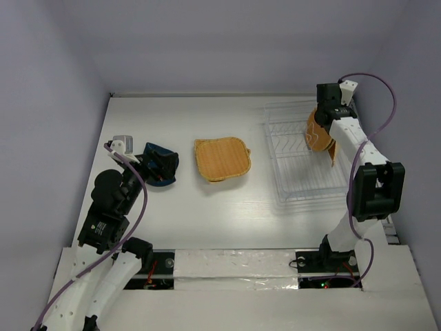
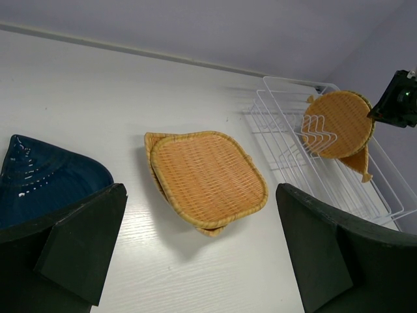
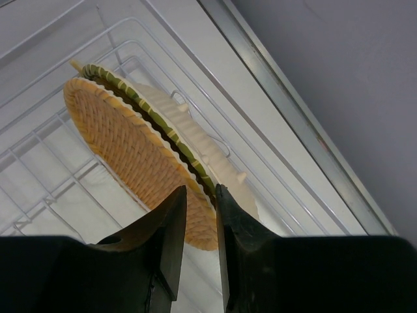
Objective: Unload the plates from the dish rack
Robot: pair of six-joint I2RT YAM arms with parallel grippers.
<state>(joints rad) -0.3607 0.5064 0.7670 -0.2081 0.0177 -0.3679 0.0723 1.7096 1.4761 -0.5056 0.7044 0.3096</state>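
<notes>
The wire-like clear dish rack [image 1: 298, 187] stands at the right. A round orange woven plate [image 1: 316, 131] stands on edge in it, also in the right wrist view [image 3: 117, 140]. My right gripper [image 1: 329, 110] is above the rack, jaws nearly together on this plate's rim [image 3: 201, 189]. A second plate [image 1: 333, 154] stands just behind it. Two rounded-square orange plates [image 1: 222, 159] lie stacked mid-table. My left gripper [image 1: 160, 165] is open and empty, low over the dark blue plate [image 1: 172, 163], which shows at the left in its wrist view [image 2: 39, 179].
The rack's white wires [image 2: 287, 130] run close to the right wall. The back wall edge [image 3: 293, 111] passes just beyond the rack. The stacked plates [image 2: 208, 179] lie between the blue plate and the rack.
</notes>
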